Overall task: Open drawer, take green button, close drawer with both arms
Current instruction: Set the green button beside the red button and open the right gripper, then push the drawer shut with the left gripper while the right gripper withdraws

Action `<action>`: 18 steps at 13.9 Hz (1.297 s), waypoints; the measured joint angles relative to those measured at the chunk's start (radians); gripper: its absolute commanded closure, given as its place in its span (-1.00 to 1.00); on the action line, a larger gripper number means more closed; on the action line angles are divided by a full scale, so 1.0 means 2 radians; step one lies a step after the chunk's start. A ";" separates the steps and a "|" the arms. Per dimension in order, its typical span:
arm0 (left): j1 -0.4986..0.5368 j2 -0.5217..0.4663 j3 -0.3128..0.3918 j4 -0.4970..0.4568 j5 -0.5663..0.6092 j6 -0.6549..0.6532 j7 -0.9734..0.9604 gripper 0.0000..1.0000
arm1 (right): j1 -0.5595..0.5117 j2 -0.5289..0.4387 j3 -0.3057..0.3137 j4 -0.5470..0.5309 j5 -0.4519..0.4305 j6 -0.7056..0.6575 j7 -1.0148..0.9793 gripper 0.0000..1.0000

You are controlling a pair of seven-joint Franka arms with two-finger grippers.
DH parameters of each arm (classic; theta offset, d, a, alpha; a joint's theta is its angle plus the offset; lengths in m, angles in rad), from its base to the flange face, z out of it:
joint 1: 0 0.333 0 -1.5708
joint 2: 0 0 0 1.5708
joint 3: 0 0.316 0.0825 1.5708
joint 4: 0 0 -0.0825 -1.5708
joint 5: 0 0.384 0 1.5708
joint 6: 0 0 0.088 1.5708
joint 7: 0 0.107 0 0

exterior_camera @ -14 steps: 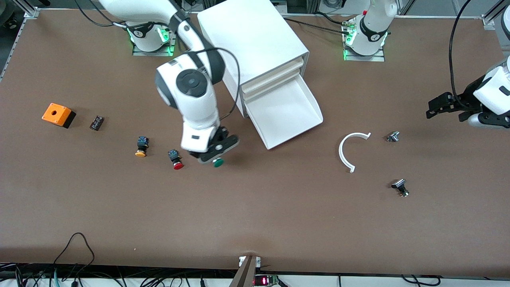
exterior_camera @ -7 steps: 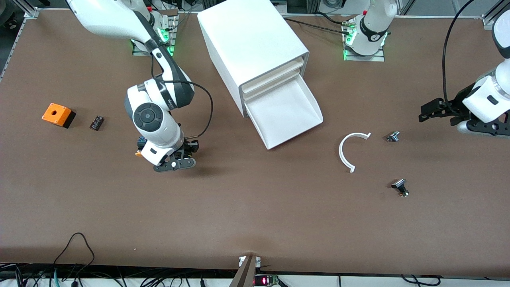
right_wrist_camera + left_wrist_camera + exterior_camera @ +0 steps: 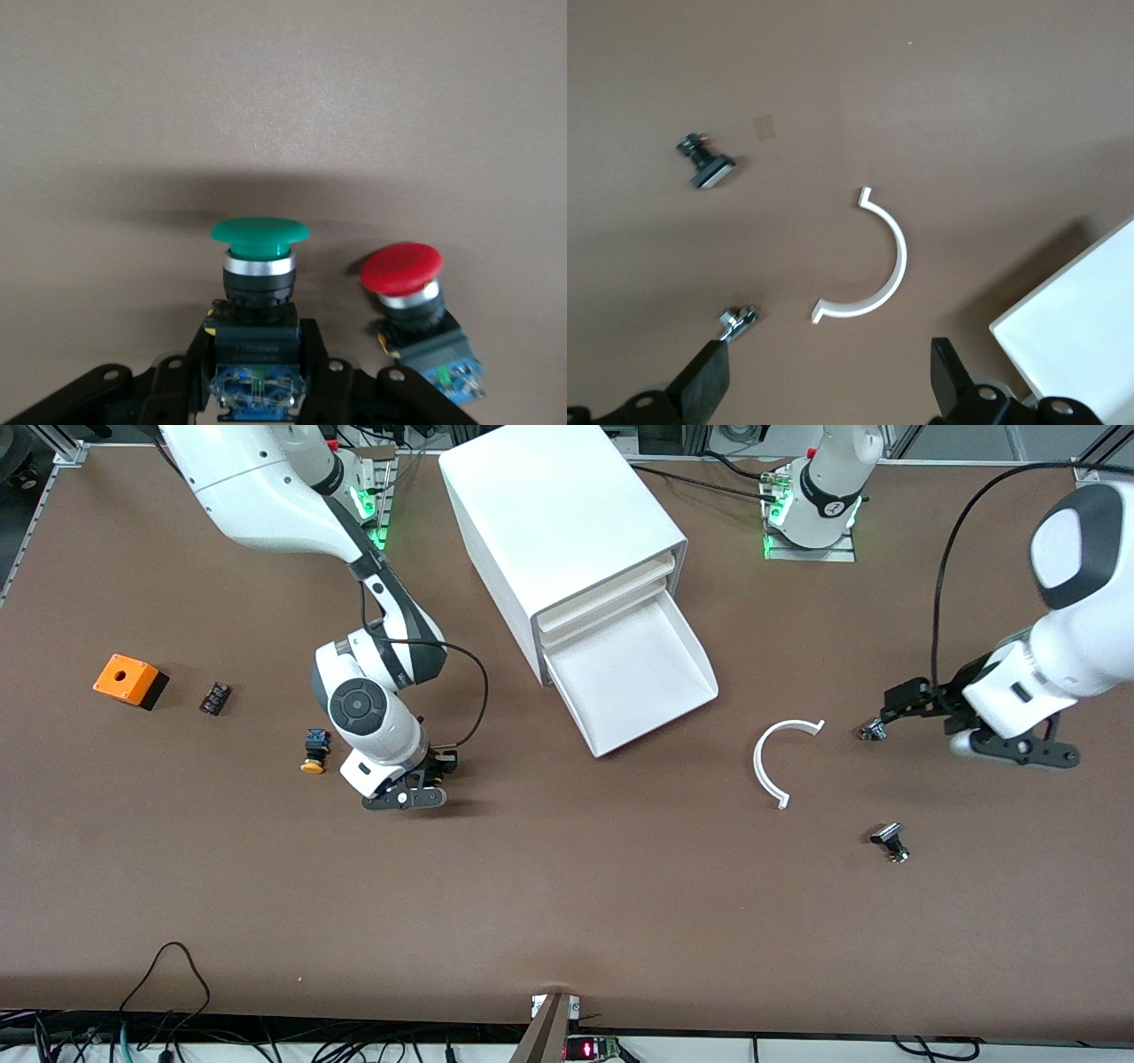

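While gripper (image 3: 255,372) on button (image 3: 259,266), drawer (image 3: 633,677) open

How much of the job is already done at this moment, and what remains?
Done: the lowest drawer of the cabinet stands open. In hand: the right gripper is shut on the green button, low over the table beside the red button. The left gripper hangs open near the white arc. Left: closing the drawer.
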 measured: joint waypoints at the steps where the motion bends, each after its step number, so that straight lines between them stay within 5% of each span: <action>1: -0.006 0.012 -0.003 -0.001 0.000 0.018 -0.002 -1.00 | 0.000 0.005 0.001 0.000 0.000 0.008 0.000 0.50; 3: -0.022 0.033 -0.008 -0.013 0.000 0.065 -0.019 -1.00 | 0.001 0.012 0.002 0.000 0.000 0.018 0.001 -0.24; 4: -0.031 0.040 -0.010 -0.024 0.000 0.092 -0.034 -1.00 | 0.002 0.012 0.002 0.000 0.001 0.020 0.006 -0.99; 11: -0.096 0.080 -0.014 -0.081 0.000 0.217 -0.165 -1.00 | 0.002 -0.005 0.003 0.017 0.002 0.020 0.047 -1.00; 18: -0.165 0.128 -0.022 -0.136 0.000 0.338 -0.297 -1.00 | -0.021 -0.092 -0.001 0.025 0.002 -0.044 0.073 -1.00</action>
